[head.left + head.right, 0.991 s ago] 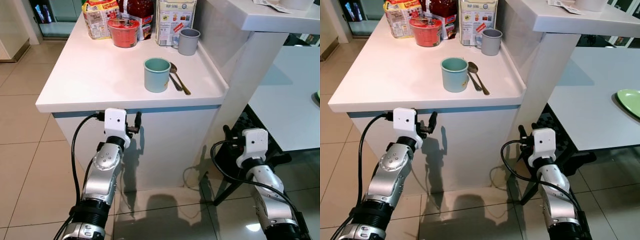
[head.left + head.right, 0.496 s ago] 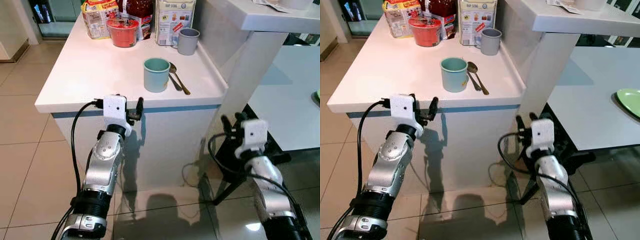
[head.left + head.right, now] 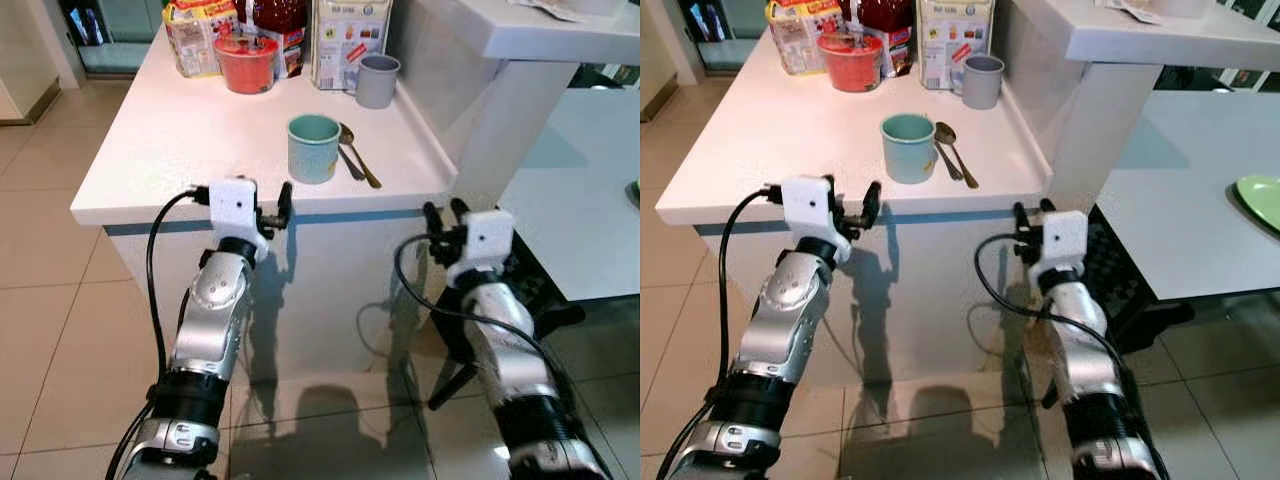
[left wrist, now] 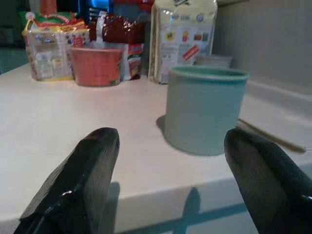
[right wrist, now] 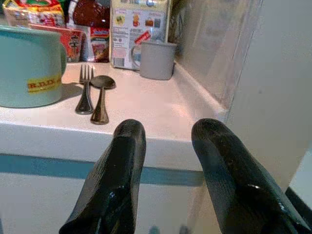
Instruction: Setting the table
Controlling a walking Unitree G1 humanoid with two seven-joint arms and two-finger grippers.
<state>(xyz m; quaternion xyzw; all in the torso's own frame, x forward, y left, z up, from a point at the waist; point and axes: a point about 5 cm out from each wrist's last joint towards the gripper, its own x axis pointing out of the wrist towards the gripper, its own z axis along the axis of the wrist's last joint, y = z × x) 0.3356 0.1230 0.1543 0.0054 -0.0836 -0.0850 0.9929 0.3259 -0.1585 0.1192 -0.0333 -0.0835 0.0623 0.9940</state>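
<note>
A teal cup [image 3: 314, 148] stands near the front of the white counter [image 3: 180, 160], with a spoon [image 3: 357, 158] and a fork [image 5: 85, 91] lying just to its right. My left gripper [image 3: 852, 205] is open at the counter's front edge, level with the top, its fingers [image 4: 83, 180] spread wide in front of the teal cup [image 4: 204, 109]. At the counter's right front corner my right gripper [image 3: 443, 215] is open by a narrower gap. It faces the spoon [image 5: 101, 97] and fork from in front of the edge. Neither gripper holds anything.
A grey cup [image 3: 377, 81], a red bowl [image 3: 246, 64] and food packets [image 3: 345, 40] stand at the back of the counter. A white pillar [image 3: 500, 110] rises beside my right arm. The pale table [image 3: 1180, 200] on the right carries a green plate [image 3: 1262, 195].
Both arms have risen toward the counter's front edge. The right gripper moved up and left, to the corner. The left rose slightly.
</note>
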